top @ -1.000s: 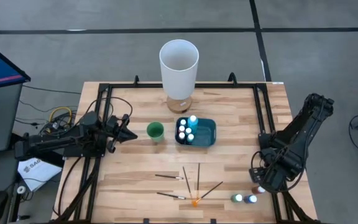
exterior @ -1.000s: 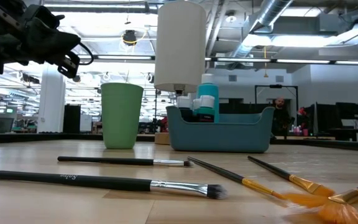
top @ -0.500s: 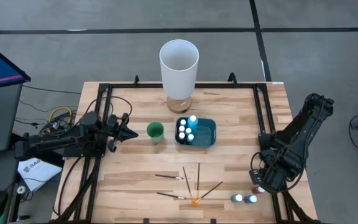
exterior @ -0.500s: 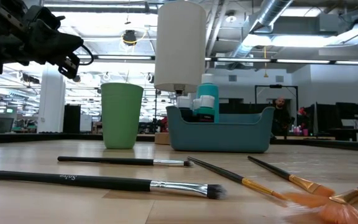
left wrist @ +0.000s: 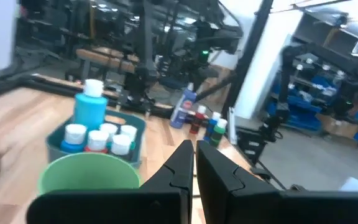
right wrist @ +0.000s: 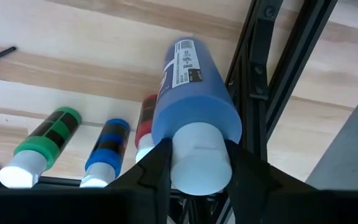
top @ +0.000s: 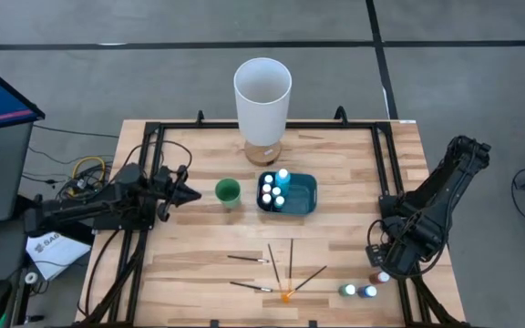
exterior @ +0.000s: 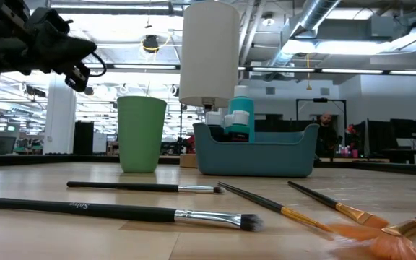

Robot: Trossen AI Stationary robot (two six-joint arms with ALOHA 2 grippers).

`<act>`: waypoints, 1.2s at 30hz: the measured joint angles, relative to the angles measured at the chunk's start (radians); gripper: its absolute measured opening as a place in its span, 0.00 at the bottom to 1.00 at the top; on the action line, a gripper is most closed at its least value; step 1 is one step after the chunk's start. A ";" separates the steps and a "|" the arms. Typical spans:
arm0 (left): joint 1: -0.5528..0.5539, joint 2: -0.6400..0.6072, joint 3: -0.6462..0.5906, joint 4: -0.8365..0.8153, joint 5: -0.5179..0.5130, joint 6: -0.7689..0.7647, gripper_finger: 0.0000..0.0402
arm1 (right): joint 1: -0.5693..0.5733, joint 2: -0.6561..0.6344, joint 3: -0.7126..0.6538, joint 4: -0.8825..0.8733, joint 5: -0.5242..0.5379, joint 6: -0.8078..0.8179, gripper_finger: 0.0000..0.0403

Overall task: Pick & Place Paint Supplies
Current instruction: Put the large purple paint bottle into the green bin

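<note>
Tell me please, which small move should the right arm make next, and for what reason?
Probably lift straight up. The right gripper is shut on the white cap of the blue bottle, low at the table's right edge, with three other bottles standing close beside it. Rising first would likely clear them before carrying it toward the blue bin, which already holds bottles.

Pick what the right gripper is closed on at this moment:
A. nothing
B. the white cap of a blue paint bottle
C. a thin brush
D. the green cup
B: in the right wrist view the right gripper pinches the white cap of the blue paint bottle from both sides.
</note>
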 joint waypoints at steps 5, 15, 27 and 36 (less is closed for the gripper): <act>-0.001 -0.053 0.000 -0.209 -0.193 -0.022 0.02 | 0.000 0.000 0.001 0.001 0.000 -0.013 0.28; -0.119 -0.115 0.001 -0.233 -0.559 -0.004 0.02 | -0.005 -0.001 0.003 -0.026 0.003 -0.081 0.28; -0.273 -0.115 0.001 -0.221 -0.778 0.064 0.02 | -0.121 -0.045 0.069 -0.088 0.117 -0.283 0.28; -0.285 -0.116 0.012 -0.229 -0.780 0.063 0.02 | -0.400 -0.056 0.192 -0.232 0.218 -0.684 0.28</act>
